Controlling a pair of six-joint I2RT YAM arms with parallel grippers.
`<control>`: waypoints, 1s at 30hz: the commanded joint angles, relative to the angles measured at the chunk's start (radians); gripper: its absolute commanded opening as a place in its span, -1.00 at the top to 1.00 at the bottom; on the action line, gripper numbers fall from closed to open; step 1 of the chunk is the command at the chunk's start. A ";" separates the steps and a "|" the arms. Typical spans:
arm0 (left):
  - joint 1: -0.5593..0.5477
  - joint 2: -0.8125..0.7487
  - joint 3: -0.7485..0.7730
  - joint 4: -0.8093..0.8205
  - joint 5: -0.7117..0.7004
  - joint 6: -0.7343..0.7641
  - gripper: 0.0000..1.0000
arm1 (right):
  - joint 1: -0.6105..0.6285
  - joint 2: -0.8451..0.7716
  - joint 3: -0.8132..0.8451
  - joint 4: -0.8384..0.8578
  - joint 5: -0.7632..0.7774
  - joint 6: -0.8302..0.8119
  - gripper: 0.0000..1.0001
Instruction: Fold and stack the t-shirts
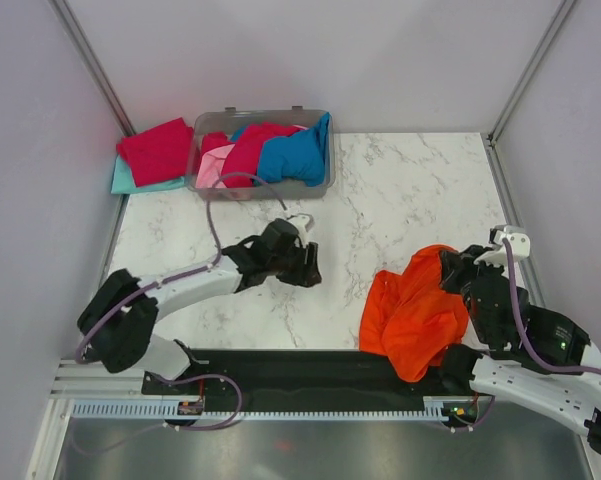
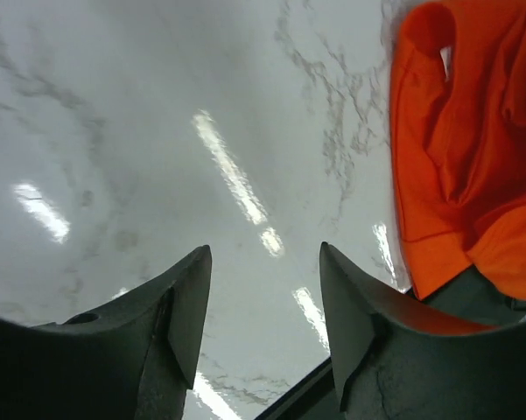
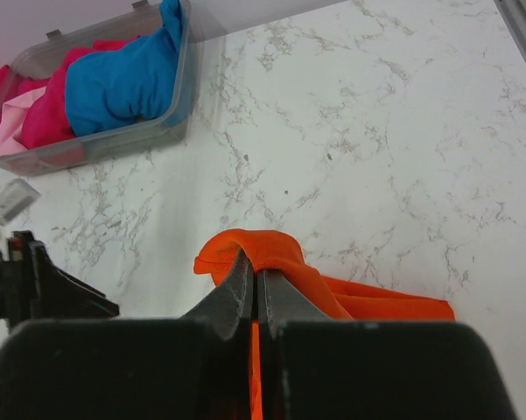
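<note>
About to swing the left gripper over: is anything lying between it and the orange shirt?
Nothing: only bare marble table separates the open left gripper from the orange shirt, clearest in the top external view.

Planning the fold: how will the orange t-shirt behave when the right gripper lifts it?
Probably floppy: the orange t-shirt lies crumpled, and its cloth loops over the right gripper pinching it. Likely it will hang and sag from that one pinch, not hold shape. It should drag easily over the glossy marble table.

white arms point(image 1: 180, 285) w/ black joints, purple cables point(image 1: 212, 215); left gripper point(image 2: 264, 249) dark grey wedges.
</note>
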 commanded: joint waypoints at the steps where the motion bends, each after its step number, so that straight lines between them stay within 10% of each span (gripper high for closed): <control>1: -0.121 0.165 0.099 0.038 0.073 -0.001 -0.21 | 0.004 0.012 0.013 0.013 -0.012 0.026 1.00; 15: -0.317 0.564 0.335 0.150 0.182 -0.173 0.02 | 0.003 -0.057 0.065 -0.051 0.003 0.033 1.00; 20: -0.337 0.598 0.357 0.147 0.163 -0.187 0.61 | 0.003 -0.066 0.057 -0.059 0.008 0.040 1.00; 22: -0.334 0.565 0.347 0.107 0.087 -0.184 0.96 | 0.003 -0.065 0.057 -0.061 0.007 0.038 1.00; 26: -0.279 0.393 0.256 -0.029 -0.090 -0.181 0.96 | 0.003 -0.063 0.063 -0.070 0.004 0.043 1.00; 30: -0.002 0.065 -0.005 -0.039 -0.098 -0.204 0.96 | 0.003 -0.053 0.028 -0.068 -0.007 0.075 1.00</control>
